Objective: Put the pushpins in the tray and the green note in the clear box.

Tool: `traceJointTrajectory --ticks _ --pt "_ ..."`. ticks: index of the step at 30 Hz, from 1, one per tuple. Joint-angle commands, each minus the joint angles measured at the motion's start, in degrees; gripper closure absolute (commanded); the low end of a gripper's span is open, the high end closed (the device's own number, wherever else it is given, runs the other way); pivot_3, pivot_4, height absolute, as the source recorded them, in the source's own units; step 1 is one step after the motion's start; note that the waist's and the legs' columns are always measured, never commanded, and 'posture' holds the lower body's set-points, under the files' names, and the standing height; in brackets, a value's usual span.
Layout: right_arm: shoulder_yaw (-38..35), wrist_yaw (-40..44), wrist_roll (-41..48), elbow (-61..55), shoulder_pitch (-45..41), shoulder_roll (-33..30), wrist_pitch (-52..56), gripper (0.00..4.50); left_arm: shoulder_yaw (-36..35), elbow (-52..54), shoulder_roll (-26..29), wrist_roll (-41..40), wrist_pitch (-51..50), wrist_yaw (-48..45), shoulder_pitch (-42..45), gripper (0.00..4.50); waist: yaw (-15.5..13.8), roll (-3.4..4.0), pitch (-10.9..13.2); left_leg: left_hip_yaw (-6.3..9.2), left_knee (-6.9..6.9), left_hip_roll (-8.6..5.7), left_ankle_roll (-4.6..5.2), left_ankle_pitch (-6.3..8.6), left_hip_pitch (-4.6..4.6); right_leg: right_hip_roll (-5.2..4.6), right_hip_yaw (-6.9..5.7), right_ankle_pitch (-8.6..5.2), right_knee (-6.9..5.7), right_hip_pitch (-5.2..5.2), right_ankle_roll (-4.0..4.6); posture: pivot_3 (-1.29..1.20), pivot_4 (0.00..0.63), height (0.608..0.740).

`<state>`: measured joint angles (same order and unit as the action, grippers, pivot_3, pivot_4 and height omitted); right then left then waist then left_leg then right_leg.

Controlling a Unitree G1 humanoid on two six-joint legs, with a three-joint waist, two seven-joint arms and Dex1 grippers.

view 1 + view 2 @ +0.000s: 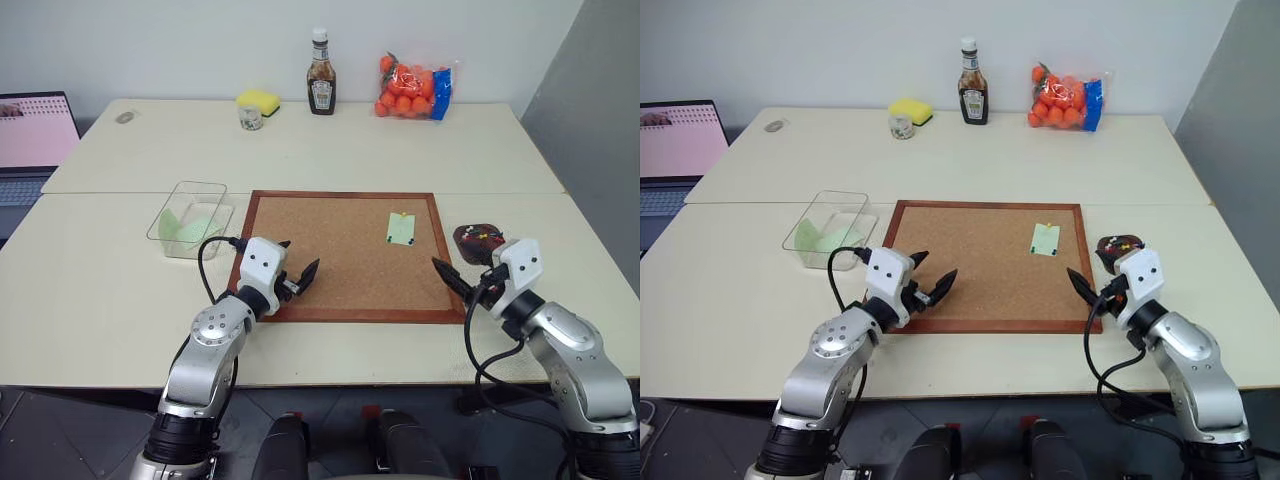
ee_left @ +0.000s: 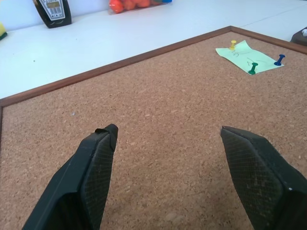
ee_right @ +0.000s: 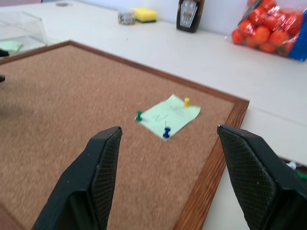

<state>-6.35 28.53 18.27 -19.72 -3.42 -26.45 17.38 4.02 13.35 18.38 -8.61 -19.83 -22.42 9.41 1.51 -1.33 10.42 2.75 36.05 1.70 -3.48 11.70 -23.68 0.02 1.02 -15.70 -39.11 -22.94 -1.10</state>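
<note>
The green note [image 1: 400, 229] lies pinned near the far right corner of the corkboard [image 1: 330, 270]. Three pushpins hold it: yellow [image 3: 186, 101], green [image 3: 139, 115] and blue [image 3: 166, 132]. The dark maroon tray [image 1: 476, 238] sits just off the board's right edge with small coloured pins in it. Left of the board stands the clear box [image 1: 200, 187], with pale green paper inside. My left gripper [image 1: 300, 258] hovers open over the board's near left corner, holding nothing. My right gripper [image 1: 462, 270] is open and empty at the near right corner, close in front of the tray.
Along the far edge of the table stand a sauce bottle [image 1: 321, 87], a bag of oranges [image 1: 412, 88], a yellow sponge [image 1: 258, 100] and a small jar [image 1: 250, 118]. A laptop [image 1: 35, 130] sits at the far left.
</note>
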Motion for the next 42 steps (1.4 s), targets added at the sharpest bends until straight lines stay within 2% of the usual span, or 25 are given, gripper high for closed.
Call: traceJointTrajectory --ticks 1,11,18,22,31,34,42 --pt "-0.47 -0.24 -0.36 -1.07 -0.32 0.22 -1.42 1.14 -1.06 0.28 0.36 -0.08 2.48 -0.82 0.92 0.90 -0.01 0.00 0.00 0.00 0.00 0.00 0.00 0.00 0.00 0.00 0.00 0.00 0.00 0.00 0.00 0.00 0.150 0.740" --pt "-0.45 0.51 -0.66 -1.02 0.13 0.38 -1.65 1.14 -0.67 -0.51 0.52 0.84 3.47 -0.82 1.10 0.90 -0.01 0.00 0.00 -0.02 0.00 0.00 0.00 0.00 0.00 0.00 0.00 0.00 0.00 0.00 0.00 0.00 0.150 0.740" --pt "0.03 0.10 -0.99 -1.31 -0.20 1.11 -1.45 1.14 -1.50 -1.16 -0.06 -0.48 2.12 -0.98 4.38 0.90 -0.01 0.00 0.00 0.00 0.00 0.00 0.00 0.00 -0.01 0.00 -0.01 0.00 0.01 0.00 0.00 0.00 0.150 0.740" --pt "-0.03 -0.25 -0.83 -2.05 -0.09 1.27 -1.01 1.14 -2.83 -1.30 -0.21 -4.33 0.27 -3.49 6.77 0.90 0.01 0.00 0.00 -0.02 0.00 0.00 0.00 0.00 0.00 0.00 -0.01 0.00 0.01 0.00 0.00 0.00 0.150 0.740" --pt "-0.69 -2.90 0.18 -4.51 -1.45 2.26 2.39 1.14 0.52 -5.57 2.59 -3.82 -2.81 -9.41 11.65 0.90 0.03 0.00 0.00 -0.01 -0.01 -0.01 0.00 0.00 0.00 0.01 -0.02 0.00 0.00 0.00 0.00 0.00 0.150 0.740" --pt "-0.23 -3.95 0.35 -5.78 -2.11 2.52 5.05 1.14 1.43 -6.84 2.93 -4.10 -2.65 -11.50 12.21 1.35 0.08 0.00 0.00 -0.01 -0.01 -0.01 0.00 0.00 -0.01 0.01 -0.02 0.00 0.00 -0.01 0.00 0.00 0.150 0.740" --pt "1.39 -6.98 0.46 -5.47 -6.96 4.13 12.18 1.14 2.94 -10.82 3.37 -2.37 -3.37 -12.67 13.49 3.01 0.14 0.00 0.00 -0.01 -0.01 0.00 0.00 0.00 -0.01 0.01 -0.01 0.00 0.00 -0.02 0.00 0.00 0.150 0.740"
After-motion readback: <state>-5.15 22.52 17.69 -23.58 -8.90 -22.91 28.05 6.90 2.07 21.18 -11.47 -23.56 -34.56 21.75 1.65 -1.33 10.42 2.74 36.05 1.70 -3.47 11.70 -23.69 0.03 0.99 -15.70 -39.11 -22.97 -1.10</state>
